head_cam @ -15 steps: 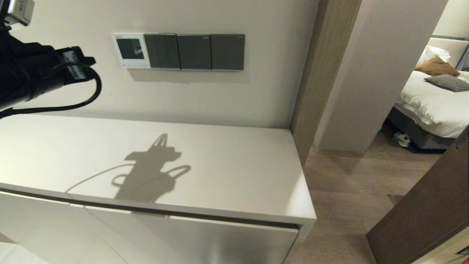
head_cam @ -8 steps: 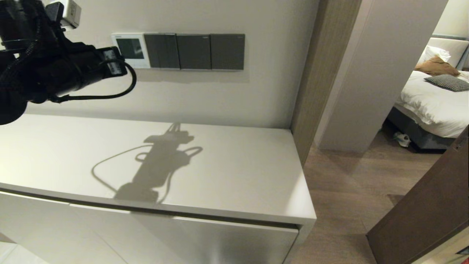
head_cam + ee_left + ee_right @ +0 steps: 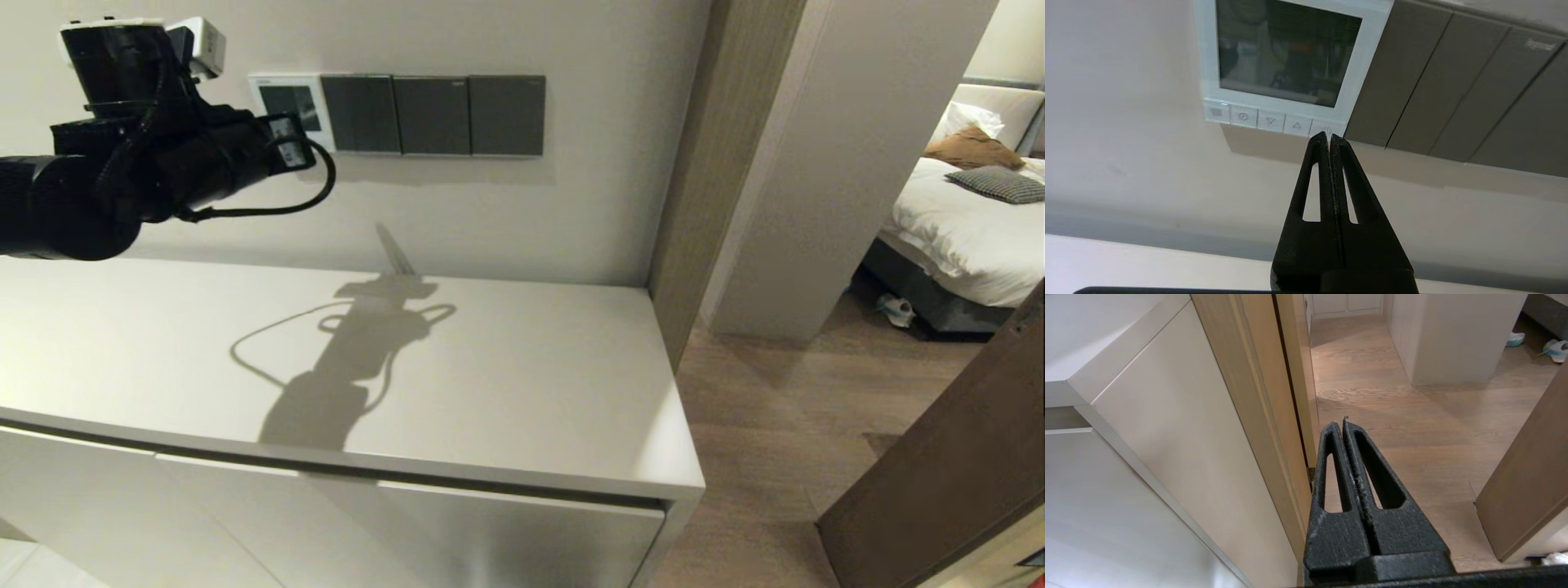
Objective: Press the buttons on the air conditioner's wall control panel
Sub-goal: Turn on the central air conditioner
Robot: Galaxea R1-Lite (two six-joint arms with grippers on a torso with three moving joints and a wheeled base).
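We've got the left claw [image 3: 1328, 136] clenched to a single point, tip at the last of the buttons [image 3: 1274, 121], which run along the six o'clock edge of the wall control panel [image 3: 1290, 61] above the counter [image 3: 490, 392]. It looks to be touching, though we can't confirm, so next comes a short straight push. Keys show icons only; the switch plate [image 3: 1474, 94] logo is unreadable, and the right claw [image 3: 1344, 424] hangs clenched over the floor.

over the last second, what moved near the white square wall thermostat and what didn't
The left gripper swung in from the robot's left toward the small white square thermostat panel; its shut tips now sit at the rightmost of the tiny white buttons. The three dark grey switch plates and white cabinet top stayed put.
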